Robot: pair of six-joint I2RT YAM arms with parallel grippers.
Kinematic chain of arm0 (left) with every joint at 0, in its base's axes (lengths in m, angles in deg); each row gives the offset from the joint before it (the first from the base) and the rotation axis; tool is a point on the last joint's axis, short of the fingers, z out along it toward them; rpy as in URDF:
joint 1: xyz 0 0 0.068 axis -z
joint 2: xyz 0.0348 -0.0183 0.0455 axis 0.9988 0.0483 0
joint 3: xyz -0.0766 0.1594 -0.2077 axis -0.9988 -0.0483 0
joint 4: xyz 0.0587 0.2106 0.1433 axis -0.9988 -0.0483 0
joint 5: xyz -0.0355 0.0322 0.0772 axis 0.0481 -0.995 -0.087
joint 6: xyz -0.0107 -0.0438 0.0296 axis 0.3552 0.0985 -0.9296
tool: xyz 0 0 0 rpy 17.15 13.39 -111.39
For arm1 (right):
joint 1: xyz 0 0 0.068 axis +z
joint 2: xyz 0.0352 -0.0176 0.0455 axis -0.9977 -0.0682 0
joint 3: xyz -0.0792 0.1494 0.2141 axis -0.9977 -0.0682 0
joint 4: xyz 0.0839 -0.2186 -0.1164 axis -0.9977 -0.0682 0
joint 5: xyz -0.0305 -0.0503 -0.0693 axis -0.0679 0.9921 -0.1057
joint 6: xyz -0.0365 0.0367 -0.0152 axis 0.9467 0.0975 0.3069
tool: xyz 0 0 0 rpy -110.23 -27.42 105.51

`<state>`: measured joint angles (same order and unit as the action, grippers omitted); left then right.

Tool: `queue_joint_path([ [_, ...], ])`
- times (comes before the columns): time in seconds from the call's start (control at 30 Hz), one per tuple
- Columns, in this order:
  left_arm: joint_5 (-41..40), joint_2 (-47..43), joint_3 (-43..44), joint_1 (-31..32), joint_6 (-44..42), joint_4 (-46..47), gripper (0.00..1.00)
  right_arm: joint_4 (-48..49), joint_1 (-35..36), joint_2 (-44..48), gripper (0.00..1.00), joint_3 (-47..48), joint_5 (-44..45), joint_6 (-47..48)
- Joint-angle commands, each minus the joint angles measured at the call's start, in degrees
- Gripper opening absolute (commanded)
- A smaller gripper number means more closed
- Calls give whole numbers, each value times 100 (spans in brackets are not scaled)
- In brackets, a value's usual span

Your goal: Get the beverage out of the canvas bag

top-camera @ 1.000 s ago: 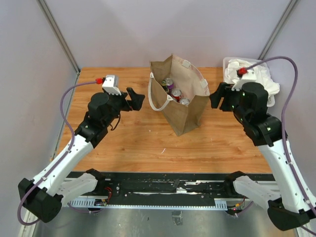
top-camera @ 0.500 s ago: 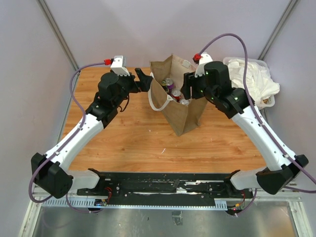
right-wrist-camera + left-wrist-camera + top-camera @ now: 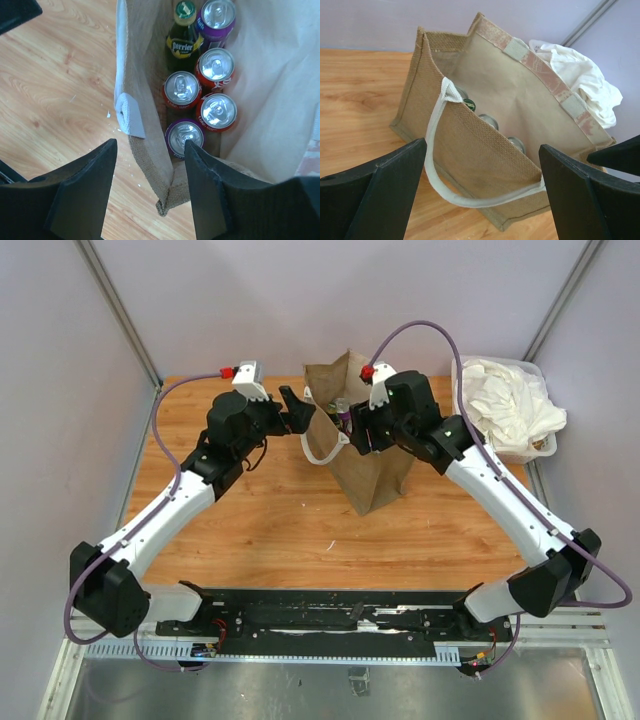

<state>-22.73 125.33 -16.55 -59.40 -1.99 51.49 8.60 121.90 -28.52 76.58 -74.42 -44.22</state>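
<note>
Canvas bag (image 3: 375,480) holds five cans (image 3: 215,65), one bottle (image 3: 182,35); left pincer (image 3: 482,145), right pincer (image 3: 150,145) wide.

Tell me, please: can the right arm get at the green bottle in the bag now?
Probably yes. The canvas bag stands open and nothing covers the green bottle. The open right hand hangs over the bag's rim. The cans stand close beside the bottle, so finger room looks tight.

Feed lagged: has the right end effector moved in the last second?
Yes. The right end effector swung left, away from the cloth bin, to above the open bag.
</note>
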Motion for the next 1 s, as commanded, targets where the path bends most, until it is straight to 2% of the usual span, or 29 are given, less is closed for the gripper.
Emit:
queue_joint_path([
  [0.0, 271, 109, -117, 14, 139, 361, 100, 129, 107, 53, 56, -324, -65, 152],
  [0.17, 352, 271, -218, 16, 191, 487, 100, 181, 202, 70, 44, -675, -187, 131],
  [0.23, 370, 358, -235, 16, 196, 491, 99, 238, 251, 72, 33, -839, -242, 89],
  [0.33, 389, 446, -293, 14, 232, 515, 98, 369, 335, 63, 9, -1088, -281, 16],
  [0.37, 388, 450, -334, 13, 242, 540, 98, 416, 362, 51, 3, -1157, -313, 6],
  [0.83, 274, 555, -741, 11, 279, 613, 97, 300, 671, -851, 1, -1325, -462, 35],
  [0.97, 318, 686, -762, 11, 236, 569, 94, 219, 669, -1150, 1, -1320, -382, -59],
])
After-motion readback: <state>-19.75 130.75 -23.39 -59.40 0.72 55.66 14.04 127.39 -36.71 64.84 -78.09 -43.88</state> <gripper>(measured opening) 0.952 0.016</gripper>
